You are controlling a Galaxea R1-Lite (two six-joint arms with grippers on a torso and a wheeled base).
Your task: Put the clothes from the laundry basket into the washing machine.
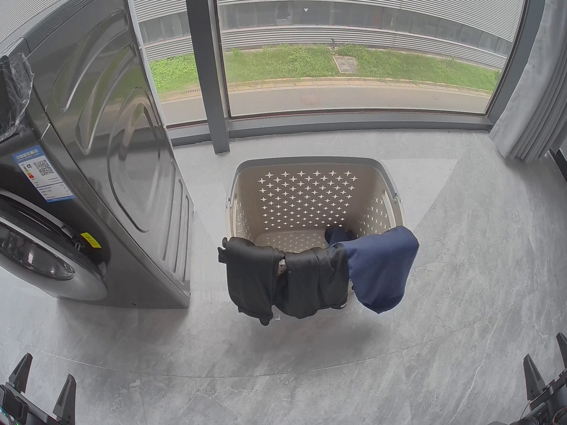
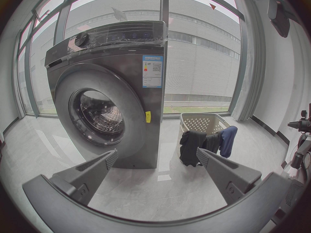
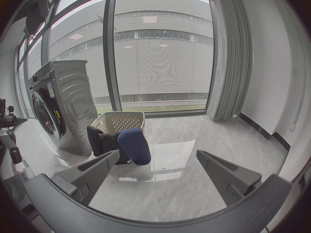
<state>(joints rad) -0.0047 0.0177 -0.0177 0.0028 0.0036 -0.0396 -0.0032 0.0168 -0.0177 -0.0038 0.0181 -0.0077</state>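
A beige perforated plastic laundry basket [image 1: 313, 199] stands on the grey tiled floor [image 1: 460, 278], just beside the dark grey front-loading washing machine [image 1: 118, 149]. Three garments hang over the basket's near rim, mostly outside it. Two are crumpled black garments [image 1: 277, 281] and the third a navy blue garment [image 1: 381, 267] at the right corner, with a fold of the blue one dipping inside.

The head view looks down into the basket. The left wrist view faces the machine's front, where the steel drum [image 2: 100, 117] shows in the round port. The right wrist view takes in the grey curtain [image 3: 231, 55].

Both the left gripper [image 1: 46, 379] and the right gripper [image 1: 544, 352] sit low and well apart from the basket, with jaws spread and nothing held.
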